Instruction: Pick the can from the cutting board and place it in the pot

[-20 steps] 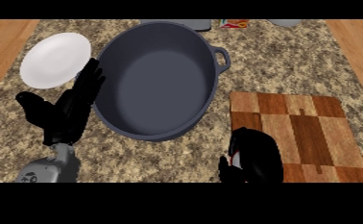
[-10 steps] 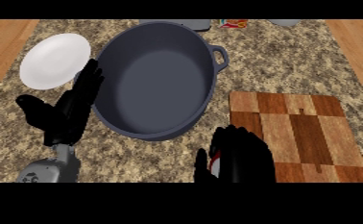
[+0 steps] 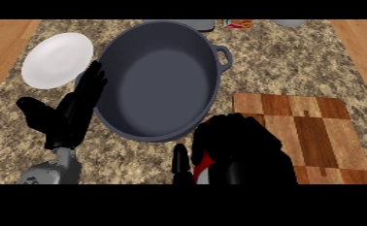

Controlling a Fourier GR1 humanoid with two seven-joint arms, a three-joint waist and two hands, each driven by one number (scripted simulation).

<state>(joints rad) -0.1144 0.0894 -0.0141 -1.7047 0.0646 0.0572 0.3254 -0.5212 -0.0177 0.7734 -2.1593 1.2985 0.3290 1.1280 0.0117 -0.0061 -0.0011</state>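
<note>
The large dark grey pot (image 3: 161, 82) stands in the middle of the counter, its inside bare. Right of it lies the wooden cutting board (image 3: 308, 128), with no can on its visible part. My right hand (image 3: 240, 154) hangs at the lower edge, between the pot's near rim and the board's left side. Its fingers are curled round a red and white can (image 3: 203, 164), of which only a sliver shows under the fingers. My left hand (image 3: 72, 111) rests open, fingers up, beside the pot's left wall.
A white plate (image 3: 57, 60) lies at the far left. Small items show at the counter's back edge: a grey object (image 3: 201, 24), a red packet (image 3: 237, 24) and another grey object (image 3: 290, 23). Wooden floor borders both sides.
My right hand has moved up and leftwards from the board's lower left corner toward the pot's near rim, carrying the can. The left hand has stayed still.
</note>
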